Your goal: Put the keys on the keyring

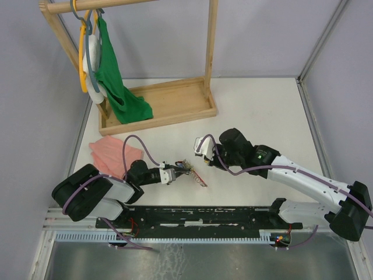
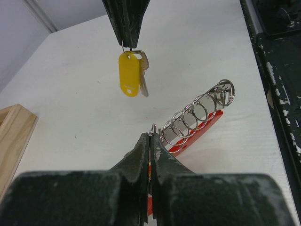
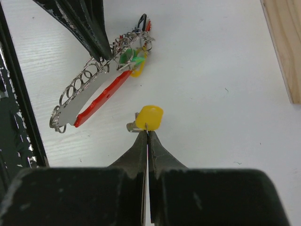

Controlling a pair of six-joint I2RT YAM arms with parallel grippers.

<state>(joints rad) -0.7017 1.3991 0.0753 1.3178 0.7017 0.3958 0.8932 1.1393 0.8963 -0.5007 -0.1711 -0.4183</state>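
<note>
My right gripper (image 3: 147,133) is shut on the small wire loop of the yellow-tagged key (image 3: 149,117), which hangs below its tips (image 2: 126,44) above the table. The key's silver blade (image 2: 143,75) shows behind the tag. My left gripper (image 2: 150,136) is shut on a ring near the middle of the keyring (image 2: 197,113), a chain of several silver rings along a red strip (image 2: 200,134). In the right wrist view a bunch of tags, one of them green (image 3: 126,56), sits on the keyring by the left fingers (image 3: 96,42). From above, the two grippers (image 1: 178,170) (image 1: 199,156) are close together.
A wooden rack (image 1: 169,108) with hangers and a green garment (image 1: 116,81) stands at the back left. A pink cloth (image 1: 111,153) lies near the left arm. A black rail (image 1: 204,214) runs along the near edge.
</note>
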